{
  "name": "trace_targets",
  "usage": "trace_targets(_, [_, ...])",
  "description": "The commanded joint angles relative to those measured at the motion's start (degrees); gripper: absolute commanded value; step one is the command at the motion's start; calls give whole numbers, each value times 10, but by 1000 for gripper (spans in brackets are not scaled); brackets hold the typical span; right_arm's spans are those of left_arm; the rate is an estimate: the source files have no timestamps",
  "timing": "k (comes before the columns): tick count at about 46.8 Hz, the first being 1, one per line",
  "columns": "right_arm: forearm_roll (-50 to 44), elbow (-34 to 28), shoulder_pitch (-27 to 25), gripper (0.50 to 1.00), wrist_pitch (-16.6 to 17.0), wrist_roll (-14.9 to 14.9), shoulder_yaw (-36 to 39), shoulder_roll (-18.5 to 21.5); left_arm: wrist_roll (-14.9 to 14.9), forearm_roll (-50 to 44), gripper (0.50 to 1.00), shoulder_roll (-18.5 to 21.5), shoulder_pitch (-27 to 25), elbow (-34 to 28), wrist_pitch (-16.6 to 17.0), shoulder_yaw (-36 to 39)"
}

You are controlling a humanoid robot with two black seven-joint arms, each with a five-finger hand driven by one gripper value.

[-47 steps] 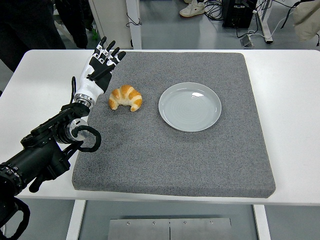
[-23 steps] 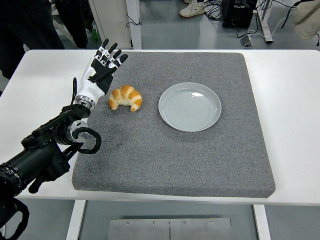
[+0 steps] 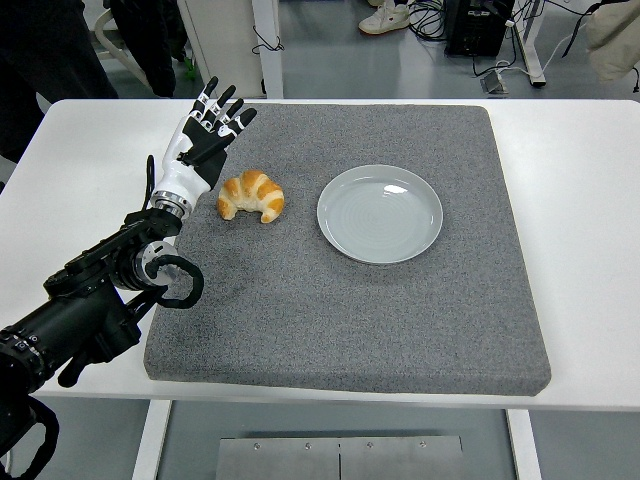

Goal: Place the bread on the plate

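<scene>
A golden croissant (image 3: 252, 195) lies on the grey mat (image 3: 350, 300), left of a pale round plate (image 3: 380, 213) that holds nothing. My left hand (image 3: 203, 138) hovers just left of and behind the croissant, fingers spread and pointing away from me, holding nothing. A small gap separates the hand from the bread. The black left arm runs down to the lower left corner. The right arm does not show.
The mat covers most of the white table (image 3: 580, 200). People's legs and shoes, table legs and cables show on the floor beyond the far edge.
The left hand has barely moved. The croissant and plate have not moved.
</scene>
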Motion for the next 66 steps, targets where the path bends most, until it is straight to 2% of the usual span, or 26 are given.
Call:
trace_targets(1, [0, 0, 1, 1000, 0, 0, 0, 0, 2, 0, 963, 0, -6, 0, 1, 2])
trace_targets(7, [0, 0, 2, 1000, 0, 0, 0, 0, 12, 1, 960, 0, -30, -1, 17, 2])
trace_targets(9, [-1, 0, 2, 1000, 0, 0, 0, 0, 23, 1, 958, 1, -41, -1, 29, 2])
trace_targets(15, [0, 0, 2, 1000, 0, 0, 0, 0, 92, 5, 952, 3, -72, -1, 69, 2])
trace_targets(19, [0, 0, 2, 1000, 0, 0, 0, 0, 116, 26, 952, 10, -88, -1, 87, 3])
trace_targets(26, [0, 0, 2, 1000, 0, 0, -1, 0, 117, 77, 951, 31, -117, -10, 97, 46])
trace_targets(33, [0, -1, 3, 1000, 0, 0, -1, 0, 118, 85, 952, 69, -156, -28, 97, 104])
trace_targets(41, [0, -1, 7, 1000, 0, 0, -4, 0, 118, 86, 951, 143, -189, -115, 101, 162])
trace_targets(45, [0, -1, 9, 1000, 0, 0, -4, 0, 128, 102, 952, 181, -199, -164, 103, 193])
trace_targets(53, [0, -1, 9, 1000, 0, 0, -4, 0, 134, 209, 952, 244, -219, -228, 103, 258])
trace_targets(66, [-1, -1, 9, 1000, 0, 0, -4, 0, 133, 375, 955, 278, -220, -247, 99, 277])
